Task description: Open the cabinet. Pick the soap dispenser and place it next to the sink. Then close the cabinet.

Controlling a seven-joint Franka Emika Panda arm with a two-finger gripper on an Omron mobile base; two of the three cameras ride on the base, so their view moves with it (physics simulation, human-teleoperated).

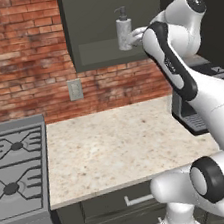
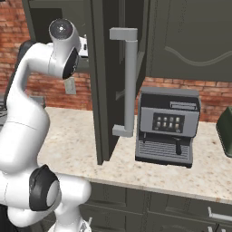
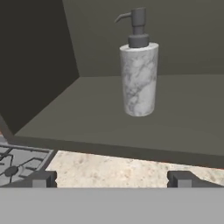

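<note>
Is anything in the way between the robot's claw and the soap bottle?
No. The claw is open, and only bare cabinet shelf lies between it and the upright soap dispenser. The cabinet door is swung aside.

My arm (image 1: 202, 96) is glossy white, rounded links with black joint caps and a black band along the forearm; claw (image 3: 111, 178) has two small dark grey square tips.

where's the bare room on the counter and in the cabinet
Widest free patch: the counter between the stove and the coffee machine. In the cabinet, bare shelf surrounds the soap dispenser. Tightest: between the open door and the coffee machine.
</note>
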